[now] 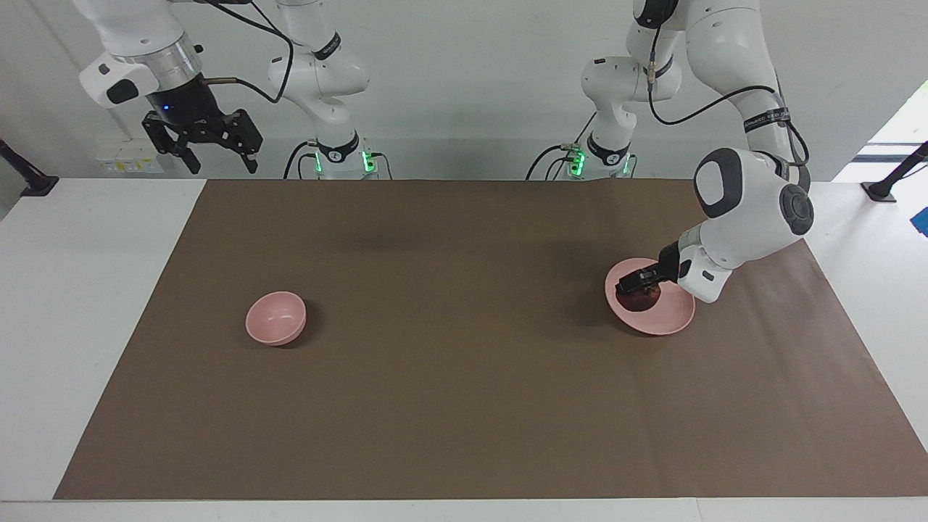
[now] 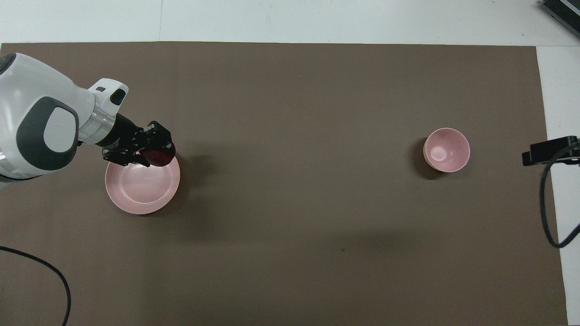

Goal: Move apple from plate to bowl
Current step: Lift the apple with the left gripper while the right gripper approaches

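Brown matting covers your white tabletop (image 1: 87, 304), and toward the right arm's end of it sits the small, deep, pale pink bowl (image 1: 275, 317), while the right pincer (image 1: 214, 148) waits raised above that end's edge near the robots, its fingers spread wide and holding nothing. Toward the left arm's end you have the left pincer (image 1: 636, 284) clamped on the small round dark red apple (image 1: 641, 298), which hangs just over the wide, flat, pale pink plate (image 1: 667, 319).
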Tool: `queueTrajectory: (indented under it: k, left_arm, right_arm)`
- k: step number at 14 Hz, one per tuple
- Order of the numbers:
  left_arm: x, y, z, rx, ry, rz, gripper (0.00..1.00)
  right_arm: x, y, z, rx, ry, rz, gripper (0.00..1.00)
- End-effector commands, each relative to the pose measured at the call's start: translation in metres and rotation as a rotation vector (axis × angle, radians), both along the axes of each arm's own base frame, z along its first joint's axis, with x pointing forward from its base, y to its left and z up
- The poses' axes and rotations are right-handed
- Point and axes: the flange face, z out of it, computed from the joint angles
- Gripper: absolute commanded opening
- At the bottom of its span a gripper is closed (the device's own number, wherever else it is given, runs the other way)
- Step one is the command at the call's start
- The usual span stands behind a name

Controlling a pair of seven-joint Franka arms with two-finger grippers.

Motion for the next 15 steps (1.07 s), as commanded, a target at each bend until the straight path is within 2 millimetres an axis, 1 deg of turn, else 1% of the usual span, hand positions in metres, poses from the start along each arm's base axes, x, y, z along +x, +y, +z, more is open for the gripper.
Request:
queueTrajectory:
  k: [1, 2, 3, 5, 8, 10, 12, 14, 15]
  left_arm:
    - [0.011, -0.012, 0.016, -0.144, 0.066, 0.046, 0.00]
    - [0.007, -0.015, 0.017, -0.193, 0.111, 0.064, 0.00]
    - [0.005, -0.018, 0.018, -0.205, 0.149, 0.095, 0.00]
    - [0.002, -0.031, 0.020, -0.233, 0.193, 0.139, 0.00]
    - [0.000, -0.046, 0.028, -0.332, 0.317, 0.268, 0.00]
    - [-0.004, -0.059, 0.032, -0.347, 0.391, 0.318, 0.00]
    - [-0.009, -0.081, 0.037, -0.391, 0.430, 0.320, 0.00]
    - [-0.013, -0.098, 0.041, -0.427, 0.473, 0.334, 0.00]
    - [-0.016, -0.112, 0.044, -0.447, 0.498, 0.341, 0.00]
  right_arm:
    - [-0.002, -0.001, 0.001, 0.026, -0.011, 0.014, 1.00]
    - [-0.002, -0.001, 0.001, 0.026, -0.011, 0.014, 1.00]
    - [-0.002, -0.001, 0.001, 0.026, -0.011, 0.014, 1.00]
    - [-0.003, 0.001, 0.000, 0.030, -0.008, 0.018, 1.00]
    - [-0.004, -0.007, -0.002, 0.013, 0.007, 0.012, 1.00]
    - [-0.005, -0.008, 0.000, 0.015, 0.005, 0.009, 1.00]
    - [-0.005, -0.006, 0.000, 0.013, 0.007, 0.013, 1.00]
    - [-0.003, -0.003, 0.002, 0.015, -0.010, 0.021, 1.00]
    - [-0.004, -0.001, -0.001, 0.022, -0.006, 0.024, 1.00]
